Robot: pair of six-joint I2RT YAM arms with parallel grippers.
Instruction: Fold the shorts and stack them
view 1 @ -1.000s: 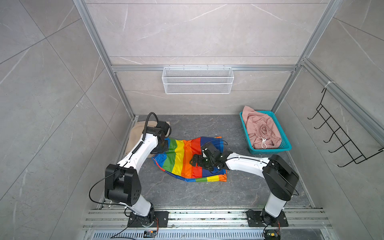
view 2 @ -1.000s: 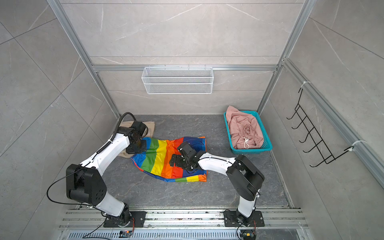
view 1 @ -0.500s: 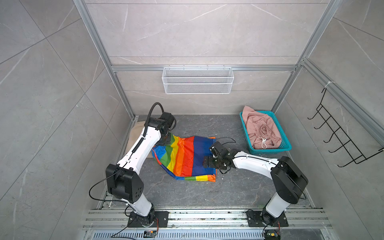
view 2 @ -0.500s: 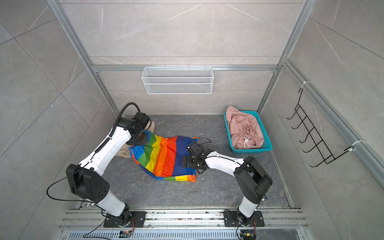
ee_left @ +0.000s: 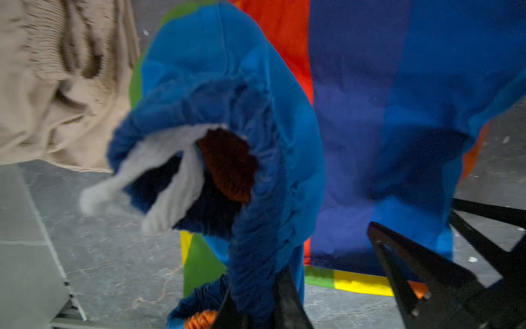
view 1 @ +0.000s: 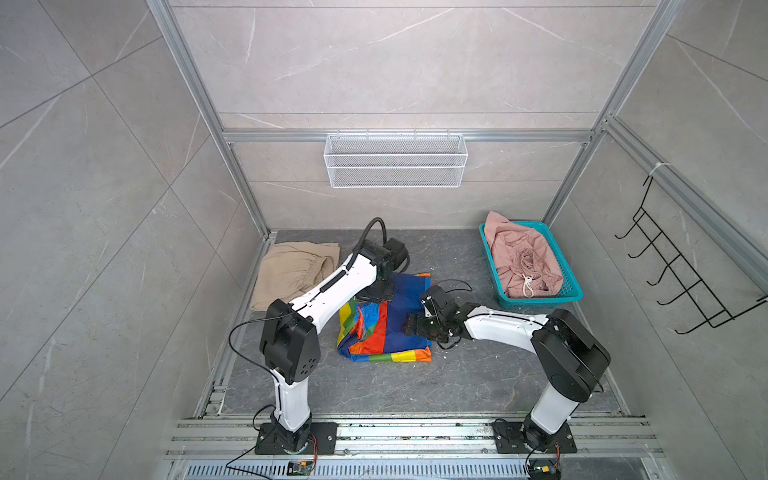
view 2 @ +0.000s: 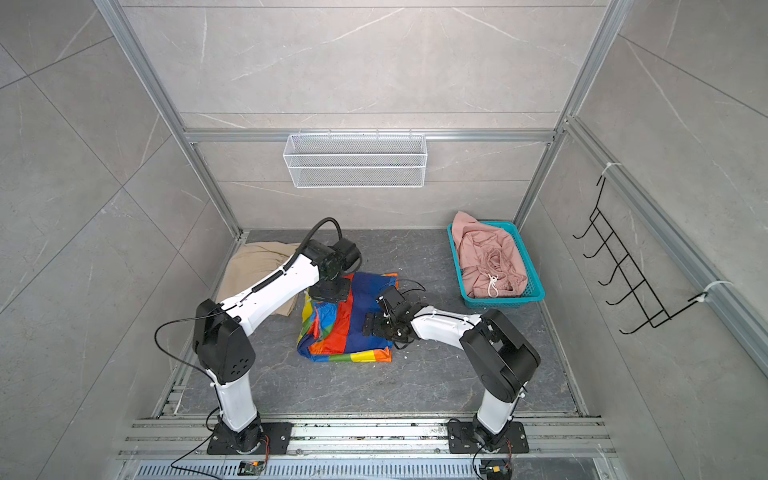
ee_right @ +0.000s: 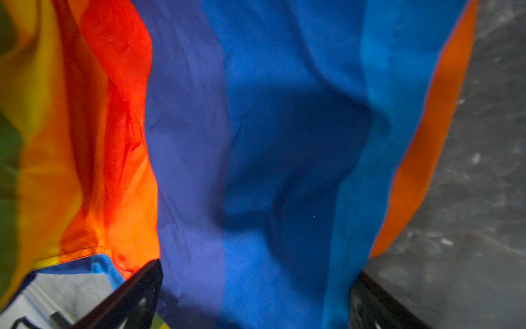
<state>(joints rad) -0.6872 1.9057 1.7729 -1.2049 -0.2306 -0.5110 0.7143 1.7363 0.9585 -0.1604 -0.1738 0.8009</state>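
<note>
The rainbow-striped shorts [view 1: 386, 328] [view 2: 349, 328] lie partly folded mid-floor, with the blue side turned on top. My left gripper [view 1: 378, 291] [ee_left: 256, 287] is shut on their gathered blue waistband [ee_left: 256, 176], lifted over the far end. My right gripper [view 1: 415, 324] [ee_right: 257, 269] is open, its jaws wide apart just above the blue stripes near the right edge, gripping nothing. The beige shorts [view 1: 291, 270] [view 2: 253, 266] lie flat at the far left. The dusty pink shorts [view 1: 519, 257] [view 2: 486, 257] sit bunched in the basket.
A teal perforated basket [view 1: 540, 300] [view 2: 505, 302] stands at the far right of the floor. A white wire shelf [view 1: 395, 166] hangs on the back wall and a black hook rack [view 1: 685, 282] on the right wall. Metal rails run along the front.
My left gripper has lifted the shorts' left side and carried it rightward, so the spread shorts are now narrower with blue on top. My right gripper drew back towards their right edge.
</note>
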